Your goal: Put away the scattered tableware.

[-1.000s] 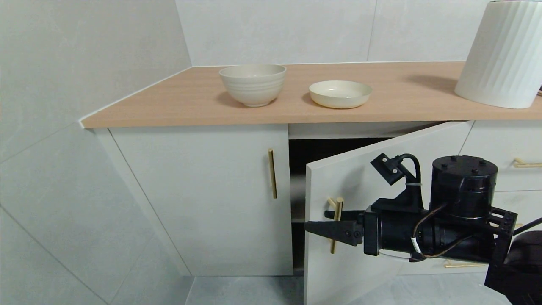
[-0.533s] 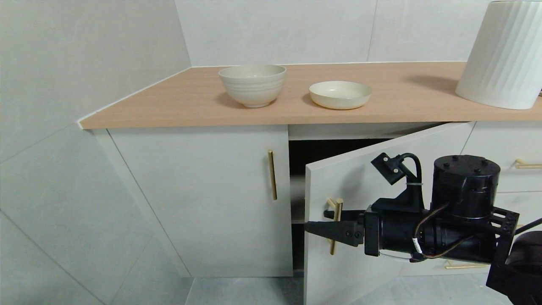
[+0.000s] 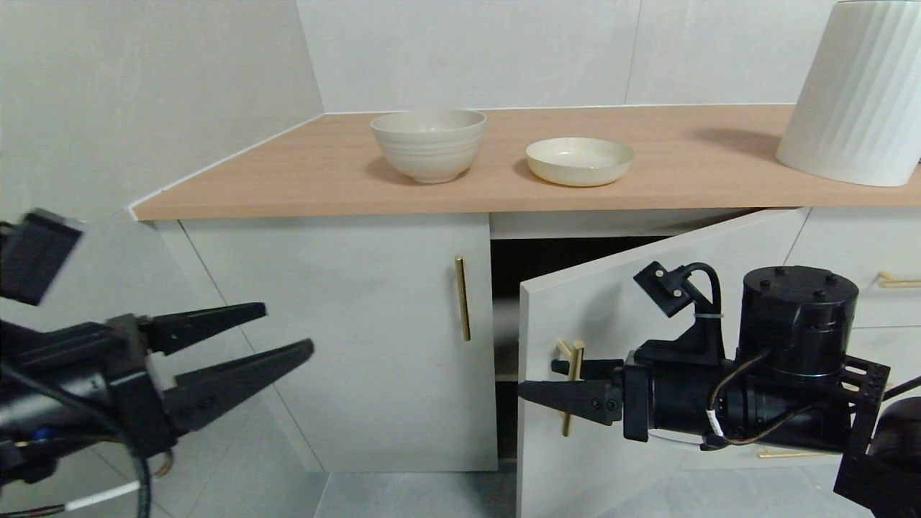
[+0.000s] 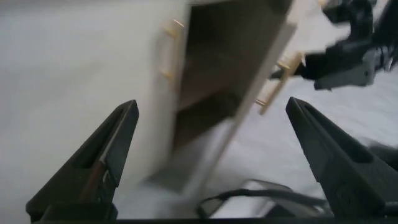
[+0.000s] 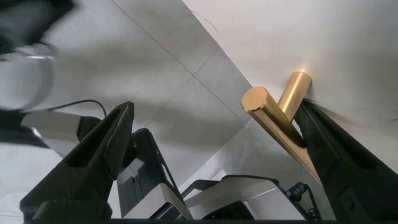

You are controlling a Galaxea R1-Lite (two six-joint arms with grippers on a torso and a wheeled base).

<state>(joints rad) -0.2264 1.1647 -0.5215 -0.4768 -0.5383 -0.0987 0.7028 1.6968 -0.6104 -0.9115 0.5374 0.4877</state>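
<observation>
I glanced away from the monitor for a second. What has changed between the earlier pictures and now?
The left gripper has come into view from the left, open, low before the cabinet. The right gripper stays open at the gold handle of the ajar door. The bowl and shallow dish have not moved.

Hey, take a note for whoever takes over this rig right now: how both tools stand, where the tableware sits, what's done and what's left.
Left tool: open, empty, low and off to the left of the cabinet.
Right tool: open, with the gold handle of the right cabinet door between its fingers, not clamped.
Tableware: bowl and shallow dish sit apart on the countertop.
Done: right door partly open.
Left: probably swing the door wider, then move both pieces into the cabinet.
</observation>
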